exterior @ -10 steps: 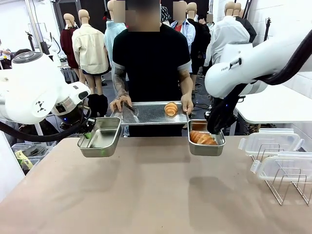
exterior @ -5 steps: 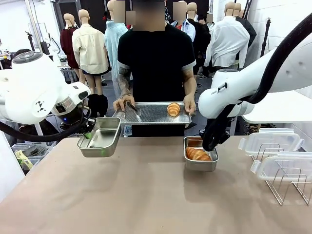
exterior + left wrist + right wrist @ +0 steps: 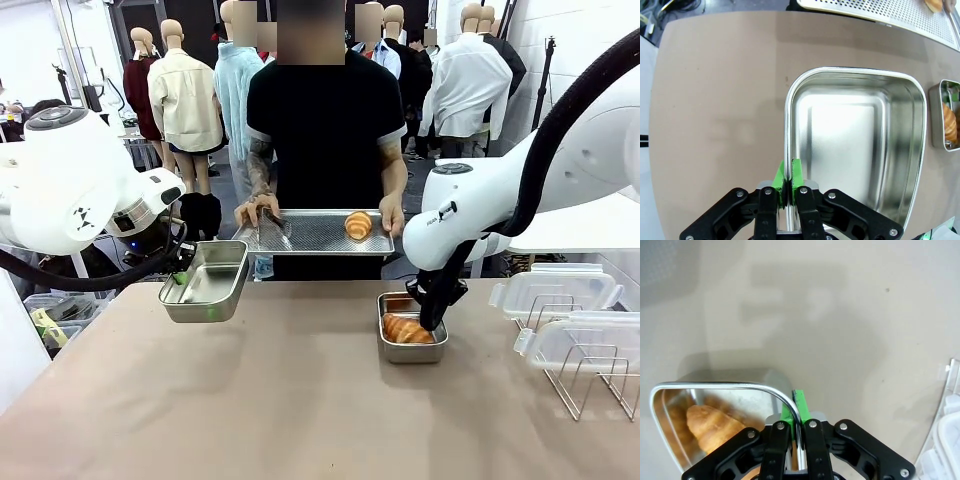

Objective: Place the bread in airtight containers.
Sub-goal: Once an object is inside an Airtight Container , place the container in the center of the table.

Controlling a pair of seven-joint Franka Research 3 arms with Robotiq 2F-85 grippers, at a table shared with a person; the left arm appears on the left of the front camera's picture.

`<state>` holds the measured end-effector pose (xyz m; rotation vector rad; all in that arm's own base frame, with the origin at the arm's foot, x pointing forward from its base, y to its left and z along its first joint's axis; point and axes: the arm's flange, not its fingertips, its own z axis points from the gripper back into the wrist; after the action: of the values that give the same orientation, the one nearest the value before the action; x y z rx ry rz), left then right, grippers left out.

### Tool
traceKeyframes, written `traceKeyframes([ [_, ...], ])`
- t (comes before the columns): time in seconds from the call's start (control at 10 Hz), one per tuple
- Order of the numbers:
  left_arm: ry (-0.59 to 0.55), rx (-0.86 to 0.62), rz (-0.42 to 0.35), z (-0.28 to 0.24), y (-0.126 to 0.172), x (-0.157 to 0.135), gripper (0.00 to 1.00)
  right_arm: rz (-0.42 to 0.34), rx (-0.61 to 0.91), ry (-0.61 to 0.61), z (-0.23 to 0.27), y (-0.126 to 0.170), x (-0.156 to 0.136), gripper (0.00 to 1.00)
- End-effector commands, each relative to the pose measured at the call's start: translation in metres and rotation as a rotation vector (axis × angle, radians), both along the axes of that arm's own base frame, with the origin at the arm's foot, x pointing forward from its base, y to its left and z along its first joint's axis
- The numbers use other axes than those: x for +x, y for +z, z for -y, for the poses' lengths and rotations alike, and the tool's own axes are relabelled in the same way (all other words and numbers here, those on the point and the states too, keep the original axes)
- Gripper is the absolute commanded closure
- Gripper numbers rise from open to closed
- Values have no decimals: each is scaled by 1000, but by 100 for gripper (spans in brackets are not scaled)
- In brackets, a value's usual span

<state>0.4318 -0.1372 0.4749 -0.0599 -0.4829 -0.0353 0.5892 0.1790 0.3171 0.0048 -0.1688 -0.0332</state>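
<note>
We pinch empty steel pan (image 3: 840, 145) in left fingers (image 3: 796, 172), croissant-filled pan (image 3: 715, 386) in right fingers (image 3: 799, 400); rim grip may tip.

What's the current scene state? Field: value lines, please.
left gripper: shut on rim of empty steel pan, near table's far-left edge
right gripper: shut on rim of second steel pan, low at table's mid-right
second pan contents: one croissant
perforated tray: held by person, carries other croissant
clear lids: off, at table's right
</note>
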Motion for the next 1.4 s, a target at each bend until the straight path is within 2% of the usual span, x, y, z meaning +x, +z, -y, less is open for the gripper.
traceKeyframes([
  [0.0,-4,1,9,-2,3,0,100,5,-36,-24,-4,-6,6,93],
  [0.5,-4,1,9,-2,3,0,100,6,-20,-19,-3,15,-10,0],
  [0.8,-4,1,9,-2,3,0,100,37,-28,-4,-2,34,-21,0],
  [1.0,-4,1,9,-2,3,0,100,17,-15,133,6,73,-47,0],
  [1.2,-4,1,9,-2,3,0,100,50,-60,104,24,126,-65,0],
  [1.3,-4,1,9,-2,3,0,100,41,-73,128,36,149,-74,0],
])
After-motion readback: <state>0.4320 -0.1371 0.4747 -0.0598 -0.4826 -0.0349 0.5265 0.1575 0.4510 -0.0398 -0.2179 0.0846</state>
